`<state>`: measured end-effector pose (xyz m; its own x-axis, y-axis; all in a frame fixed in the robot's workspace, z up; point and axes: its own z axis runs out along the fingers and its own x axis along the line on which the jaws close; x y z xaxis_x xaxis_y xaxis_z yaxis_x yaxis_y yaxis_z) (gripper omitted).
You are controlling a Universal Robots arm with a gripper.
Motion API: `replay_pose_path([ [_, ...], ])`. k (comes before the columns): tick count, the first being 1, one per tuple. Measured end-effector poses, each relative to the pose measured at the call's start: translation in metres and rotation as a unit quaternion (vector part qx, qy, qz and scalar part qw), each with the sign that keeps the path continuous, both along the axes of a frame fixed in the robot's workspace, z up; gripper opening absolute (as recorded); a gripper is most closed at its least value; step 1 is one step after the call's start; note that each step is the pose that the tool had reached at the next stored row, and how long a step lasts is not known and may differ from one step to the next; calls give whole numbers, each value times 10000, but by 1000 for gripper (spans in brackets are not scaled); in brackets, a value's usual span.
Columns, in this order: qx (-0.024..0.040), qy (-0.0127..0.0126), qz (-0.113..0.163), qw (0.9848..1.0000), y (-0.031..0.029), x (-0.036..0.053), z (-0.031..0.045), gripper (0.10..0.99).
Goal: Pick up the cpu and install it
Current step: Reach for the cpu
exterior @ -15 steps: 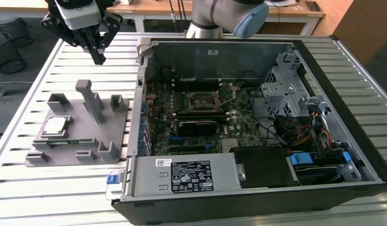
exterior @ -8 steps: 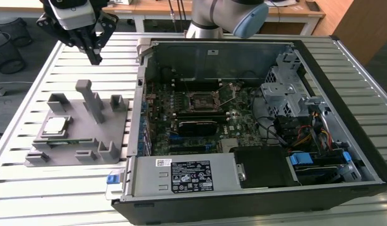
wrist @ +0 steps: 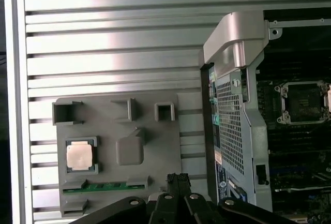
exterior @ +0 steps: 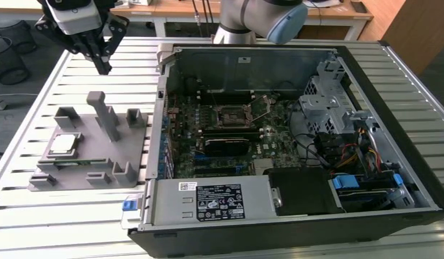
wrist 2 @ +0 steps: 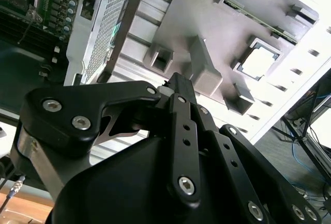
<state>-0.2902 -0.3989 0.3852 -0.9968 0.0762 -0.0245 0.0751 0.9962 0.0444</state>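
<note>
The cpu [exterior: 63,144] is a silvery square chip lying flat in a pocket of the grey fixture block [exterior: 131,162], at the exterior view's left on the slatted table. It also shows in both wrist views [wrist: 79,155] [wrist 2: 258,62]. My gripper [exterior: 103,67] hangs high above the fixture, well clear of the cpu. Its black fingers [wrist: 178,178] are pressed together with nothing between them. The motherboard socket [exterior: 236,114] sits in the open computer case [exterior: 394,124], its black frame visible in the first wrist view [wrist: 302,102].
A green memory stick [wrist: 111,186] lies in a slot of the fixture beside the cpu. Upright posts [exterior: 107,116] rise from the fixture. The case's metal side wall [wrist: 232,110] stands between fixture and motherboard. A power supply [exterior: 207,200] and drive cage [exterior: 326,102] crowd the case.
</note>
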Motion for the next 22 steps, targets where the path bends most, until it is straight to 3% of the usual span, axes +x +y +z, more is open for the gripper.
replay_pose_path([
  [22, 0, 0, 0, 10000, 0, -266, -11, 106],
])
